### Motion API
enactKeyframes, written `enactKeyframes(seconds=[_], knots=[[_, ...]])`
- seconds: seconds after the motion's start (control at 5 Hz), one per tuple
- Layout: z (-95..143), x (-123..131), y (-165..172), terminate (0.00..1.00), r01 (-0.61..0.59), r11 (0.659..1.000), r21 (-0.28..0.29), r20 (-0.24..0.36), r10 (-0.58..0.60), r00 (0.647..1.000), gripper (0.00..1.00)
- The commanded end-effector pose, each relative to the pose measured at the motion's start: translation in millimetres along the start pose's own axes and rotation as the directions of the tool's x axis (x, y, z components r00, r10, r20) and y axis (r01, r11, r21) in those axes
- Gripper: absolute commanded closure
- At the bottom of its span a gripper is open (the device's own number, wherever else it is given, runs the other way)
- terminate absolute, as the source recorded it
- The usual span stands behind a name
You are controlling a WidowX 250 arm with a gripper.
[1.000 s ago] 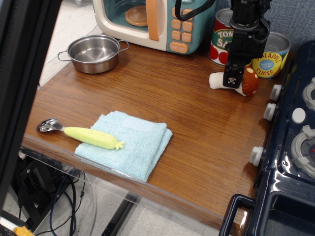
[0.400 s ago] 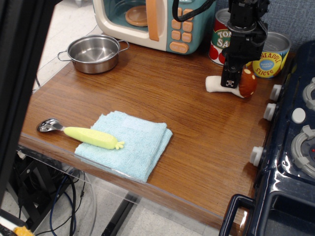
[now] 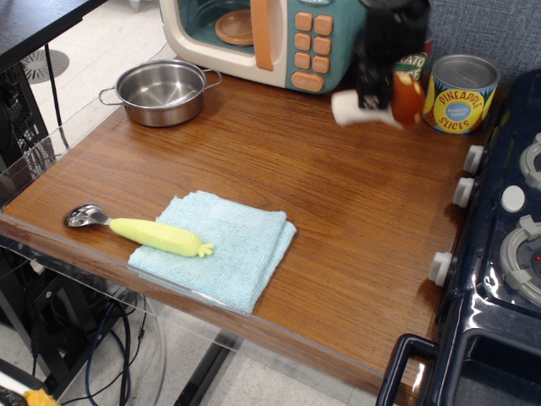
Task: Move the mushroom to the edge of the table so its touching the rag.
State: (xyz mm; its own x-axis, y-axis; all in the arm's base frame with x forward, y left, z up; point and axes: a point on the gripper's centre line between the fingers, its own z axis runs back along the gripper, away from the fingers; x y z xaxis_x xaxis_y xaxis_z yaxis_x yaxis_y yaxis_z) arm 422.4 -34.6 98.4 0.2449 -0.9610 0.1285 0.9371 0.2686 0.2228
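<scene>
The gripper (image 3: pixel 373 87) is motion-blurred, but its dark fingers (image 3: pixel 368 83) are closed across the middle of the mushroom (image 3: pixel 378 108), gripping it where the stem meets the cap. The mushroom hangs sideways in the air above the back of the table (image 3: pixel 338 211), white stem pointing left and reddish cap to the right, clear of the wood. The arm rises out of the top of the view in front of a tomato can (image 3: pixel 412 61), which it mostly hides.

Just right of the mushroom stands a pineapple can (image 3: pixel 460 93), upright at the back edge. To the left sits a toy microwave (image 3: pixel 262 38) in teal and cream with orange buttons, and further left a small steel pot (image 3: pixel 163 91) with two handles.

The rag (image 3: pixel 224 245) lies folded near the front edge of the table, well apart from the mushroom. A spoon (image 3: pixel 139 228) with a yellow handle rests across the rag's left corner, its metal bowl on the bare wood. A dark blue toy stove (image 3: pixel 499 254) with white knobs fills the right side.
</scene>
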Motion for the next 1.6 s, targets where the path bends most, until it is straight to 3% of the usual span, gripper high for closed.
enactKeyframes(seconds=[0.0,0.2,0.4,1.0,1.4], knots=[[55.9,-35.4,-24.3,0.0,0.048,0.993,0.106,0.004,-0.049,0.999,1.0],[61.6,-46.3,-47.9,0.0,0.099,0.988,0.116,-0.01,-0.098,0.995,1.0],[56.9,-49.1,-76.5,0.0,0.137,0.988,0.077,-0.014,-0.137,0.991,1.0],[17.2,-50.7,-157.8,0.0,0.25,0.967,-0.05,-0.065,-0.253,0.965,1.0],[-7.3,-41.5,-177.8,0.0,0.316,0.945,-0.088,-0.082,-0.323,0.943,1.0]])
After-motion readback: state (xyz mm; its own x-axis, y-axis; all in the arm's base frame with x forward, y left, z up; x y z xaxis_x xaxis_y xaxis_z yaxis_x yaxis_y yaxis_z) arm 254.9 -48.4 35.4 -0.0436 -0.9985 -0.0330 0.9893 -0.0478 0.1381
